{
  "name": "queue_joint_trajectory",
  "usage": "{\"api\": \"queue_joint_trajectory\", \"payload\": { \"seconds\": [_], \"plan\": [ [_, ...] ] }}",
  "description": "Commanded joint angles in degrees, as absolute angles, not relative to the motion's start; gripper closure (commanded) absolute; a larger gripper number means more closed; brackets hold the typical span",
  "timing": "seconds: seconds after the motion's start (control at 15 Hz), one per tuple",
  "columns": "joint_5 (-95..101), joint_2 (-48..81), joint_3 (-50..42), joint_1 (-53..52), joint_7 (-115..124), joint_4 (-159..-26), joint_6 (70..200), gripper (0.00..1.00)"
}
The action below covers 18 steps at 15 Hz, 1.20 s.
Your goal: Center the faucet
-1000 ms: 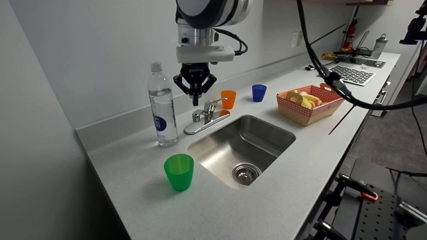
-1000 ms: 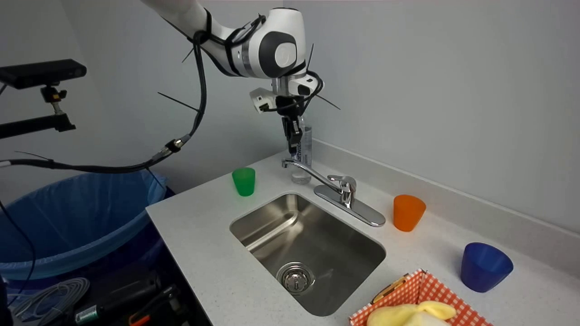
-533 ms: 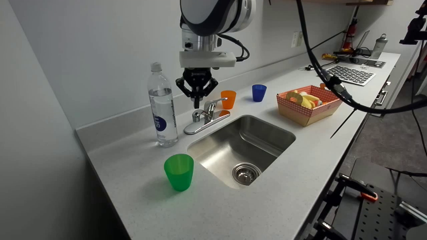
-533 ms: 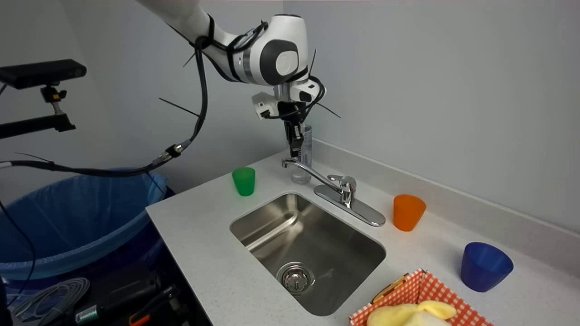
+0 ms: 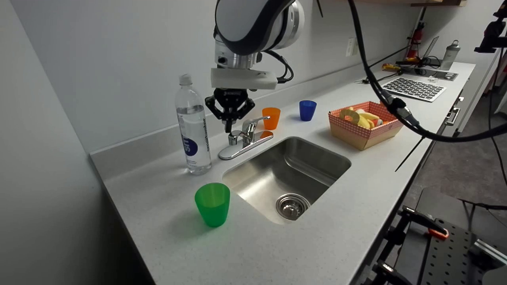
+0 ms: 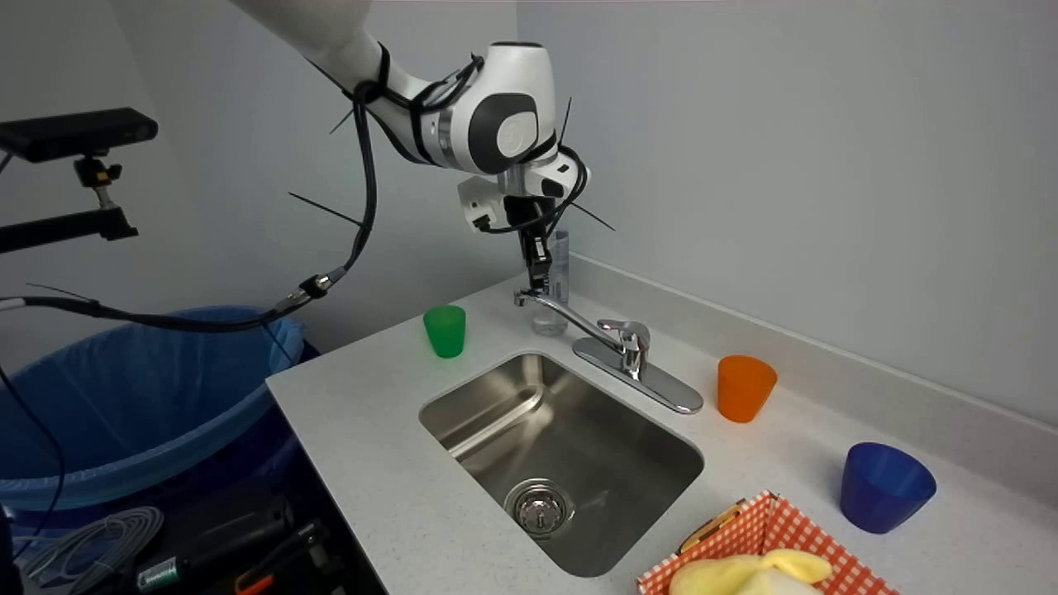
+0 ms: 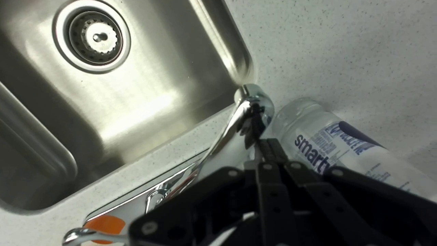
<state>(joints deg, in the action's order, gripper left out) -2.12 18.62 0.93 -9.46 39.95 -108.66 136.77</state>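
1. While the gripper [image 5: 228, 127] hangs by the shiny faucet [image 6: 632, 351], its fingers [image 7: 279, 152] are squeezed together with nothing between them; I can't tell if they touch it.
2. The faucet stands beside the sink [image 6: 612, 471], and its spout [image 6: 579, 321] points sideways, near the bottle [image 5: 194, 138].
3. It looks hard, smooth and slippery, so a pinch may slide.
4. I think the spout turns but won't lift, so a soft push near its tip, from the bottle side, should bring it over the middle.

Hand [image 6: 539, 283] right at the spout [image 6: 570, 315] of the faucet [image 6: 634, 355], contact hard to call, twelve o'clock from the sink [image 6: 616, 446], green cup [image 6: 445, 332] at eleven, orange cup [image 6: 745, 389] at two
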Motion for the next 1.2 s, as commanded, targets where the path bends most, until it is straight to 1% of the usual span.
{"api": "queue_joint_trajectory", "payload": {
  "seconds": [0.0,0.4,0.73,1.13],
  "plan": [
    [-3.0,18.7,1.3,-10.1,41.0,-109.7,139.0,1.00],
    [-1.8,18.6,1.1,-10.9,40.4,-108.7,132.3,1.00],
    [1.2,17.7,0.1,-10.1,37.1,-107.3,123.5,1.00],
    [5.8,17.7,-1.6,-9.3,37.3,-108.9,123.0,1.00]
  ]
}}
